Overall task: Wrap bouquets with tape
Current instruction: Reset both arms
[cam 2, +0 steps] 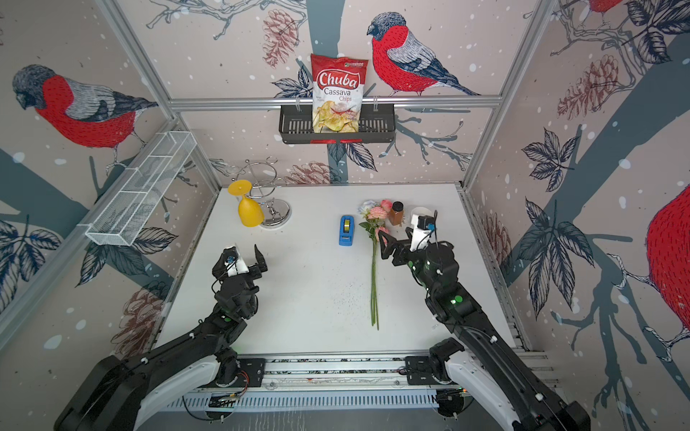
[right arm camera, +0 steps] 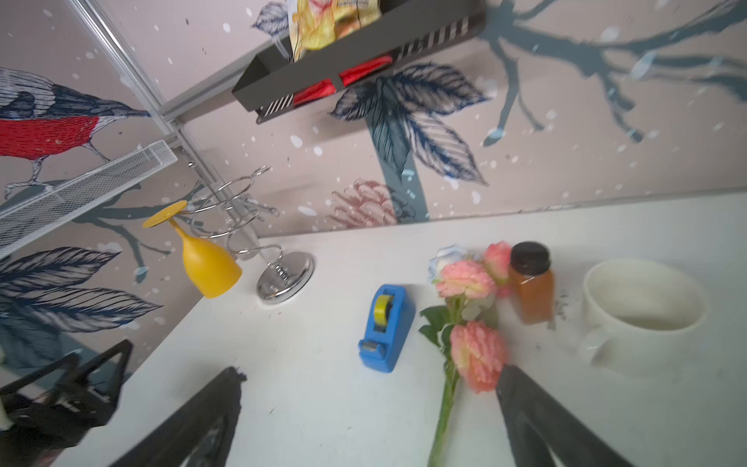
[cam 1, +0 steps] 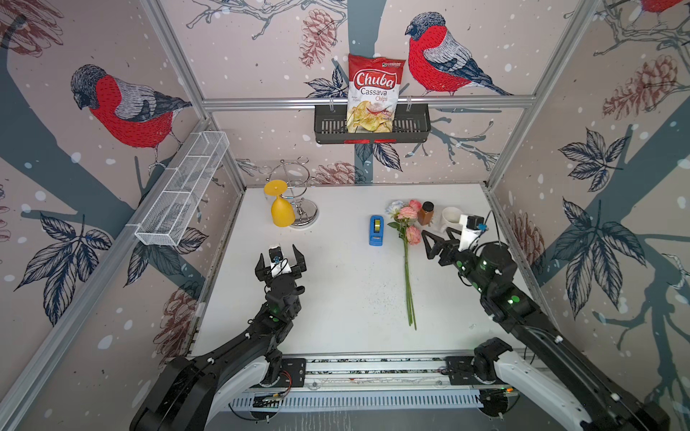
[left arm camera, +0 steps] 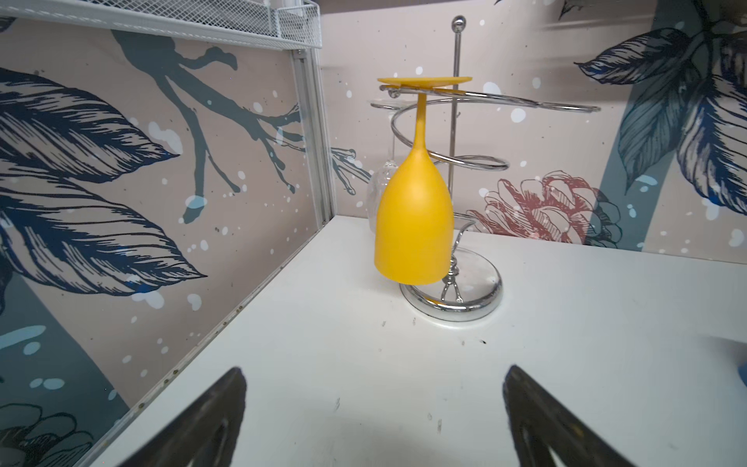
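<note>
On the white table (cam 1: 328, 306), walled in by bird-print wallpaper (cam 1: 123, 108), the bouquet (cam 1: 407, 242) lies flat, blooms toward the back wall, with the tape (cam 1: 376, 230) just beside it. The left gripper (cam 1: 280, 254) and right gripper (cam 1: 439, 236) both hang with jaws spread, grasping nothing, the right one near a pink bloom.

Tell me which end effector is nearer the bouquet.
Right. The right end effector hangs open just beside the bouquet, by its lower pink bloom. The left end effector, also open, is across the table, beyond the blue tape dispenser.
</note>
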`<state>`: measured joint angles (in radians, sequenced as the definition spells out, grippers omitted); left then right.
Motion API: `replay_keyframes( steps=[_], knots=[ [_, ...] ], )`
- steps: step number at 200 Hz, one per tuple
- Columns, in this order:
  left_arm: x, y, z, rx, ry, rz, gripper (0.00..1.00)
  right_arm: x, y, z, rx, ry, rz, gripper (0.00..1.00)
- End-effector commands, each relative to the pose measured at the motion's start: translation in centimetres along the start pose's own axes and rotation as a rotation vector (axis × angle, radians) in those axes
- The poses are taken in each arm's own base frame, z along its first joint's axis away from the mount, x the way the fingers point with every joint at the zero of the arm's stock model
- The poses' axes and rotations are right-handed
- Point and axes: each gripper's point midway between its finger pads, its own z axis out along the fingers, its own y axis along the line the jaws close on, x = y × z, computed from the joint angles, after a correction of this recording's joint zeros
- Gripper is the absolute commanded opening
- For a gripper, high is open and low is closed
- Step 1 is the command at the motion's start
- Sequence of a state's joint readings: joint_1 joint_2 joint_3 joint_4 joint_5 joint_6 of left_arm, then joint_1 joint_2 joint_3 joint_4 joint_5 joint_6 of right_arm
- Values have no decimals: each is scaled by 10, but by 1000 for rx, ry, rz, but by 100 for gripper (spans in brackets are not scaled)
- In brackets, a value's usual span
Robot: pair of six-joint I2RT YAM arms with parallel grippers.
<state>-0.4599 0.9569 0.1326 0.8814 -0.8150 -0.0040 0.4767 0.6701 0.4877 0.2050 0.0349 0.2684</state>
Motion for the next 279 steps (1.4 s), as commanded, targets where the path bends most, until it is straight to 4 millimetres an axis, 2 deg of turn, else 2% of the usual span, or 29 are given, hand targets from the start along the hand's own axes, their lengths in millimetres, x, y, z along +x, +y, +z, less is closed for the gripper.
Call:
replay_keyframes(
  steps=[1, 18, 31, 54, 79, 95, 109, 133, 156, 176, 186, 196, 206, 214, 220, 241, 253, 279],
  knots=[
    [-12, 10, 6, -41, -53, -70, 98, -42, -37, -31, 213, -325, -138, 100],
    [-6, 14, 14, -52, -36, -71, 98, -32, -80, -51, 436, -390, -138, 100],
    [-1, 17, 19, -57, -31, -77, 98, -15, -107, -55, 545, -354, -156, 100],
    [3, 19, 26, -52, -51, -67, 98, 25, -147, -50, 622, -243, -127, 100],
    [14, 11, 32, -13, -25, -65, 98, 59, -177, -52, 663, -198, -73, 100],
    [24, 9, 39, -12, 2, -48, 98, 71, -185, -54, 669, -174, -91, 100],
    [27, 6, 48, -33, 34, -32, 97, 71, -189, -55, 664, -188, -102, 100],
    [30, -5, 53, 32, 50, 26, 97, 74, -192, -43, 631, -162, -100, 100],
    [23, 4, 47, 23, -5, 31, 97, 71, -192, -27, 589, -158, -112, 100],
    [18, 5, 40, 79, -70, 65, 97, 70, -194, -10, 564, -127, -132, 100],
    [22, 12, 44, 76, -71, 11, 96, 67, -194, -2, 548, -123, -148, 100],
    [30, 19, 50, 70, -58, -25, 96, 76, -197, 2, 545, -102, -154, 100],
    [39, 18, 56, 79, -43, -34, 96, 81, -200, 5, 543, -101, -149, 100],
    [35, 17, 59, 80, -60, -26, 96, 85, -202, 8, 541, -94, -150, 100],
    [40, 14, 60, 97, -25, -26, 96, 90, -203, 10, 541, -82, -149, 100],
    [53, 14, 85, 68, 76, -25, 96, 93, -213, 24, 569, -60, -154, 100],
    [51, 13, 83, 72, 60, -18, 96, 100, -218, 28, 598, 9, -138, 100],
    [51, 13, 83, 70, 64, -17, 96, 96, -217, 26, 604, -26, -149, 100]
  ],
)
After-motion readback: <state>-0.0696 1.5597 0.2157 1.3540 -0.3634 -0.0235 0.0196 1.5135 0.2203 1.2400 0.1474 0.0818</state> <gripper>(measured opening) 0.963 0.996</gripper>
